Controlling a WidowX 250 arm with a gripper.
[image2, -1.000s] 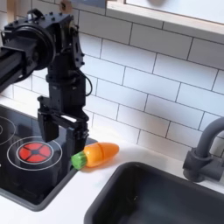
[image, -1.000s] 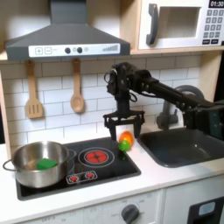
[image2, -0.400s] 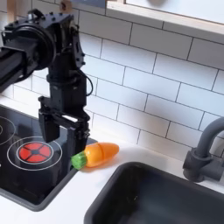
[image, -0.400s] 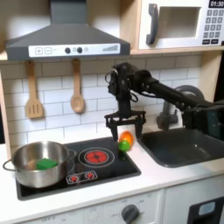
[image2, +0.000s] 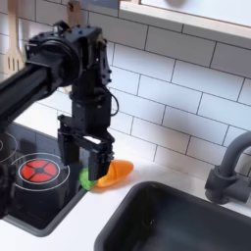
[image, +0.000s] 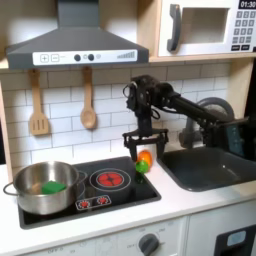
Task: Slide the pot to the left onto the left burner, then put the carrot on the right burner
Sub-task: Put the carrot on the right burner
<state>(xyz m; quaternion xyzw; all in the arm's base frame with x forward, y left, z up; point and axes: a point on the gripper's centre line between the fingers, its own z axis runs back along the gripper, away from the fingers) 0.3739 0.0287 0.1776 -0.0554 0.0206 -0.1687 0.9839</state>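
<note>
- Two burners sit on your black cooktop [image: 120, 196] at the bench's left part in the first exterior view: the pot [image: 42, 188] covers the left burner [image: 40, 196] there, its rings hidden under the steel, and the right burner [image: 110, 179] lies bare just beside it.
- You can see a flat green piece [image: 54, 186] lying inside the pot.
- Your carrot [image2: 112, 174] lies on the white bench [image2: 98, 221], just off the cooktop's right edge and close to the sink's [image2: 186, 221] left rim, in both exterior views; its green end points toward the right burner [image2: 37, 171] in the second exterior view.
- Your gripper [image2: 84, 157] hangs straight down over the carrot's green end.
- Its fingers [image2: 102, 161] stand apart, one to each side of the green end; you cannot tell whether they touch it.
- In the first exterior view the gripper [image: 143, 151] shows at the cooktop's back right corner with the carrot [image: 145, 160] between and below its fingers.
- Behind, two wooden utensils [image: 88, 108] hang on the tiled wall.
</note>
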